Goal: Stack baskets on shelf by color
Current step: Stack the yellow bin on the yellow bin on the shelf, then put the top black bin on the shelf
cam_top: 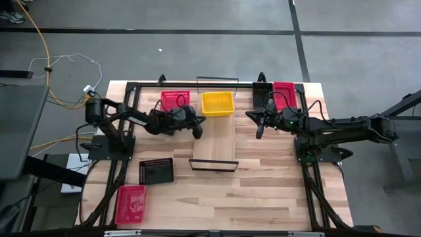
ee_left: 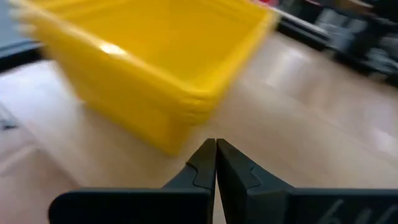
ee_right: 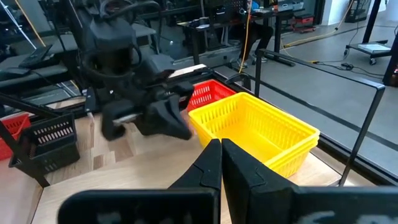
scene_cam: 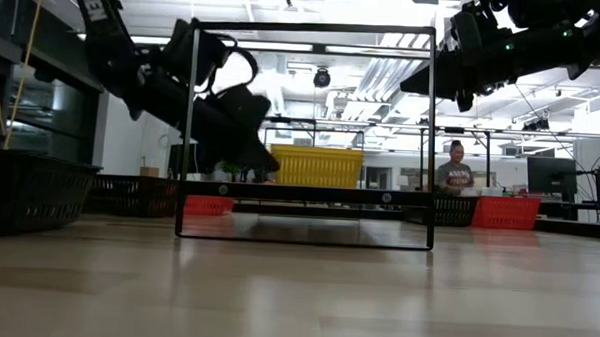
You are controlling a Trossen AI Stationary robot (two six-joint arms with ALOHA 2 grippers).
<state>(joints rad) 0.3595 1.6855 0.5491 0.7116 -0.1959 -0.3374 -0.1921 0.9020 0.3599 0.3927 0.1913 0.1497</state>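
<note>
A stack of yellow baskets (cam_top: pixel 218 103) sits on the far end of the pale shelf plank (cam_top: pixel 214 148); it also shows in the low view (scene_cam: pixel 315 166) and in both wrist views (ee_left: pixel 149 56) (ee_right: pixel 258 127). My left gripper (cam_top: pixel 197 133) hovers shut over the shelf's left edge, just near of the yellow stack (ee_left: pixel 216 149). My right gripper (cam_top: pixel 259 131) hangs shut to the right of the shelf (ee_right: pixel 221 149). A red basket (cam_top: pixel 175 99) lies left of the yellow stack. A red basket (cam_top: pixel 284 92) and a black one (cam_top: pixel 262 86) lie at the far right.
A black basket (cam_top: pixel 156 170) and a red basket (cam_top: pixel 130 203) rest on the table's near left. Black wire frames (scene_cam: pixel 306 134) stand at both short ends of the shelf. A person (scene_cam: pixel 455 172) sits in the room beyond the table. Bare tabletop (cam_top: pixel 263 197) spreads near right.
</note>
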